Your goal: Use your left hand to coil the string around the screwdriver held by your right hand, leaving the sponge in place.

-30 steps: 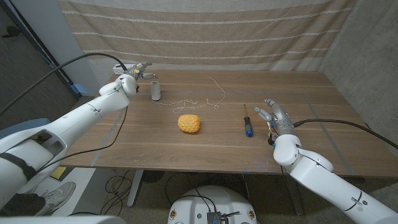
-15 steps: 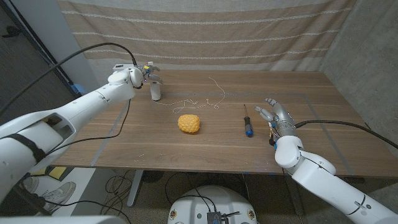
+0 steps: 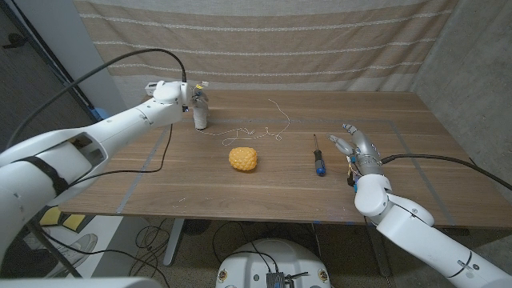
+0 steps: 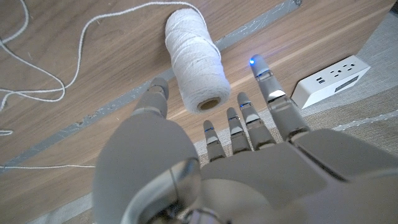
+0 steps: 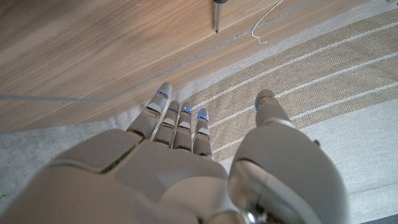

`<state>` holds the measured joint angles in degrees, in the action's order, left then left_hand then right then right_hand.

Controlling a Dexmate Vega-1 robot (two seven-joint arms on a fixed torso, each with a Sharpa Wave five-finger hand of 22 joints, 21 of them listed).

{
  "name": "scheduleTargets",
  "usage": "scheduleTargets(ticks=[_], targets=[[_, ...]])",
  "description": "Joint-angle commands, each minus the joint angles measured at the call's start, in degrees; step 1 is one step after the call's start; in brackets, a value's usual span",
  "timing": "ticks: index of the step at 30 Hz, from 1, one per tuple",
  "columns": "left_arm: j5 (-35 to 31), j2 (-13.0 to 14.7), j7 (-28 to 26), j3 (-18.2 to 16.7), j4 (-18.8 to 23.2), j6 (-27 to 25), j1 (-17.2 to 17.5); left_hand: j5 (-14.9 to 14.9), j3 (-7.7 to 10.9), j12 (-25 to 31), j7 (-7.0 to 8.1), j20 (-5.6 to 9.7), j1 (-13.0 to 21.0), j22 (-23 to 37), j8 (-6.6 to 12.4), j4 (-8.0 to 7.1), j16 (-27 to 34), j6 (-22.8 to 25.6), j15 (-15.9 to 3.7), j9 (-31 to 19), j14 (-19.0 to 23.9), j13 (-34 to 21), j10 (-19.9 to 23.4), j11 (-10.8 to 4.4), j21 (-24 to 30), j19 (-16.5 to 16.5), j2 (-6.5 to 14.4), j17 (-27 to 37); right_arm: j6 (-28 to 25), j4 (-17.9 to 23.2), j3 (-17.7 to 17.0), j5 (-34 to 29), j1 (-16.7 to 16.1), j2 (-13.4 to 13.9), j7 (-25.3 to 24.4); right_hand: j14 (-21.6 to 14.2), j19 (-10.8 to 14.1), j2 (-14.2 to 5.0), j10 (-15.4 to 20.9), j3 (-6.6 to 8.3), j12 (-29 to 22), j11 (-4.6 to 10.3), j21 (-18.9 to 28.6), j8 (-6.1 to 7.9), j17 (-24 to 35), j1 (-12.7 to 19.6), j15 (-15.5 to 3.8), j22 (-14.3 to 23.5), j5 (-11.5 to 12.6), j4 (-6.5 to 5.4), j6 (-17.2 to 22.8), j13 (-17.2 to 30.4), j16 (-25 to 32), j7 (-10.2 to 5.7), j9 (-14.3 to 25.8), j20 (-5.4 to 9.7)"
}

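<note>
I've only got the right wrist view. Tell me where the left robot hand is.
Observer: The left robot hand is at the spool, far left on the table, with its fingers spread beside the spool and not closed on it.
Operator: Now give me the screwdriver's position.
Observer: The screwdriver lies on the table just left of the right robot hand, which is open and holds nothing.
</note>
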<state>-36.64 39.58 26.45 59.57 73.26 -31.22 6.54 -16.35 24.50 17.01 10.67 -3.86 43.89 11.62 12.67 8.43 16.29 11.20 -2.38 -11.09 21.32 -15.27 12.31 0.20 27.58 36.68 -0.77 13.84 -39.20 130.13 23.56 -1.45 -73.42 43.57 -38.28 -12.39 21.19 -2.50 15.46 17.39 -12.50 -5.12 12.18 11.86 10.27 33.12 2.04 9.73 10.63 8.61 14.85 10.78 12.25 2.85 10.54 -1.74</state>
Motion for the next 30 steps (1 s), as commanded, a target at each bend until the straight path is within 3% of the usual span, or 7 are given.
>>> scheduleTargets(ticks=[1, 8, 15, 17, 21, 24, 30], targets=[[-7.91, -1.11, 5.93, 3.66, 1.09, -3.31, -1.36, 0.01, -0.06, 1.18, -0.74, 1.37, 2.56, 0.3, 0.84, -0.15, 1.92, 2.74, -0.85, -0.28, 2.57, -1.0, 1.95, -0.18, 1.57, 3.16, 2.04, 1.43, 1.02, -0.31, -0.55, -0.42, -0.31, -0.06, 0.61, -0.59, 0.18, -0.27, 0.56, -0.22, 0.22, -0.01, -0.18, -0.09, 0.28, 0.32, 0.18, 0.23, 0.49, -0.11, 0.16, 0.21, 0.0, -0.22, 0.1, 0.25], [-11.82, -2.09, 6.01, 4.72, 0.41, -5.26, -0.92, 4.17, 0.43, 5.59, -3.51, 7.88, 10.93, 0.89, 2.75, 1.46, 9.24, 10.68, -6.03, -0.74, 14.97, -4.22, 10.03, -1.39, 7.29, 11.68, 7.6, 5.29, 0.59, -0.03, -0.64, -0.67, -0.28, 0.04, 0.99, -0.61, 0.17, -0.29, 0.43, -0.35, 0.37, 0.01, -0.25, -0.28, 0.3, 0.24, 0.25, 0.23, 0.49, -0.21, -0.14, 0.21, -0.07, -0.49, 0.11, 0.23], [-16.19, -3.16, 5.13, 6.56, -1.59, -5.29, -0.43, 5.85, 1.11, 7.47, -5.08, 10.87, 16.27, 1.09, 4.28, 1.89, 12.1, 16.59, -7.99, -1.02, 21.29, -6.67, 11.35, -1.92, 10.18, 12.92, 8.62, 7.94, 0.59, 0.34, -1.06, -0.65, -0.63, 0.44, 1.42, -1.01, 0.22, -0.5, 0.48, -0.48, 0.43, -0.23, -0.29, -0.38, 0.37, 0.0, 0.29, 0.23, 0.46, -0.46, -0.24, 0.22, 0.04, -0.8, 0.12, 0.04], [-16.33, -3.37, 4.3, 6.37, -2.16, -4.84, -0.01, 5.97, 2.07, 8.89, -7.04, 12.6, 18.55, 1.14, 5.73, 2.04, 11.57, 20.99, -9.13, -1.3, 23.58, -7.83, 13.14, -2.55, 11.53, 13.13, 8.66, 7.58, 0.86, 0.44, -1.21, -0.63, -0.84, 0.57, 1.49, -1.06, 0.22, -0.57, 0.49, -0.51, 0.45, -0.19, -0.3, -0.38, 0.39, -0.08, 0.33, 0.23, 0.45, -0.54, -0.23, 0.22, 0.05, -0.84, 0.13, -0.02], [-14.84, -2.41, -0.52, 4.07, -1.01, -3.36, 2.09, 5.59, 3.64, 16.41, -12.63, 15.42, 29.15, 1.81, 11.43, 2.14, 12.66, 34.95, -10.97, -4.83, 33.43, -12.62, 24.17, -3.06, 18.1, 13.98, 8.86, 9.19, -0.23, 1.04, -1.27, -0.68, -0.97, 0.73, 1.76, -1.28, 0.38, -0.81, 0.63, -0.53, 0.45, -0.16, -0.28, -0.41, 0.42, -0.16, 0.33, 0.23, 0.45, -0.67, -0.22, 0.23, 0.11, -0.87, 0.14, -0.09], [-14.02, -1.33, -5.0, 1.97, 1.02, -3.0, 4.14, 5.75, 4.18, 19.4, -13.39, 16.06, 32.8, 1.28, 13.4, 1.92, 12.27, 37.97, -10.75, -7.22, 38.03, -15.58, 27.27, -1.49, 21.63, 15.01, 8.16, 10.15, -2.08, 1.79, -1.01, -1.01, -0.83, 0.69, 1.71, -2.57, 1.24, -1.25, 0.94, -0.45, 0.45, -0.13, -0.04, -0.4, 0.44, 0.08, 0.33, 0.25, 0.47, -0.66, 0.02, 0.24, 0.49, -0.86, 0.14, -0.7], [-7.57, 1.54, -14.01, -5.09, 6.03, 1.07, 9.05, 6.19, 4.03, 20.44, -14.07, 15.92, 33.87, 0.9, 13.9, 1.84, 11.99, 39.79, -10.82, -7.35, 39.4, -16.78, 28.4, -1.48, 23.24, 15.79, 7.65, 10.81, -11.74, 4.24, 2.44, -4.33, 1.48, 0.33, 0.73, -9.53, 5.81, -1.86, 5.12, -0.78, -0.42, -0.18, 1.33, -0.06, 0.97, 0.75, -1.07, 0.67, 0.46, -0.56, 2.0, 0.41, 2.73, -0.86, 0.13, -2.66]])
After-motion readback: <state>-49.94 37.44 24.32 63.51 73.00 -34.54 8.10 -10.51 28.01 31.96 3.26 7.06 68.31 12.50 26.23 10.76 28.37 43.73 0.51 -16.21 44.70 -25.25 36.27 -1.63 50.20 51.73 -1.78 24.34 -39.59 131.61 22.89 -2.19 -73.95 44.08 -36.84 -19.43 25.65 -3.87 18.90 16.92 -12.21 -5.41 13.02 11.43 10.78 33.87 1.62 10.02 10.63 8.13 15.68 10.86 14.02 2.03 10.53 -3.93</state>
